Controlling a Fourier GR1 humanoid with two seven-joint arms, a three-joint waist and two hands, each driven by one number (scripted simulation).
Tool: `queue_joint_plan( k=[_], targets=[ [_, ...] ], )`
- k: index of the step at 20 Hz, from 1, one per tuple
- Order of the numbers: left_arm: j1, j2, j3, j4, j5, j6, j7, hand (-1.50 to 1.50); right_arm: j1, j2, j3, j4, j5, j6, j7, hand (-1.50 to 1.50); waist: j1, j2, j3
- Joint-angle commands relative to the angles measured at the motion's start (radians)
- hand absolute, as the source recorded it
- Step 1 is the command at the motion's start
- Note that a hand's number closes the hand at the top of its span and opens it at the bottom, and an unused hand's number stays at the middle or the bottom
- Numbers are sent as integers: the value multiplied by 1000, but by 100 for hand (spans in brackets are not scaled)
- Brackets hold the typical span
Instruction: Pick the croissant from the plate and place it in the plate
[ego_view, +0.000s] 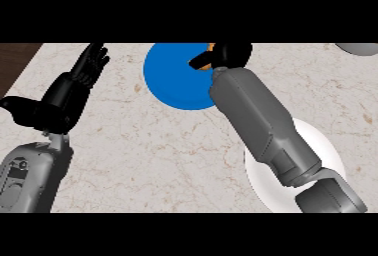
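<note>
A blue plate (173, 75) lies at the far middle of the counter. My right hand (225, 55) is over its right part, fingers curled round something orange, of which only a sliver (211, 47) shows at the hand's upper left; it looks like the croissant. A white plate (325, 145) lies at the near right, largely hidden under my right forearm. My left hand (74, 90) rests open at the left, fingers straight and pointing away from me, holding nothing.
The counter's top is pale marble (148, 145). A dark wooden strip (15, 60) runs along its far left edge. Part of a grey object (362, 48) shows at the top right corner.
</note>
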Motion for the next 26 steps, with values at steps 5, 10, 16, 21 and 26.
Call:
queue_joint_plan(
  k=[5, 10, 16, 21, 26],
  targets=[
    [-3, -15, -8, 16, -2, -2, -3, 0, -26, 3, -45, -4, -72, -334, -117, -150, 0, -1, 0],
    [-7, -12, 4, 28, -21, 15, -8, 0, -24, 3, -69, -15, -182, -415, -191, -150, -31, -15, 0],
    [64, 26, 74, 36, 3, 1, -46, 0, 76, 3, -37, -99, -291, -479, -280, -150, -97, -39, 0],
    [86, 31, 93, 27, -7, 7, -30, 0, 226, 3, 57, -283, -341, -493, -329, -150, -141, -51, 0],
    [134, 55, 129, 21, 7, -32, -48, 0, 448, 3, 116, -462, -284, -464, -359, -150, -155, -52, -1]
  ],
)
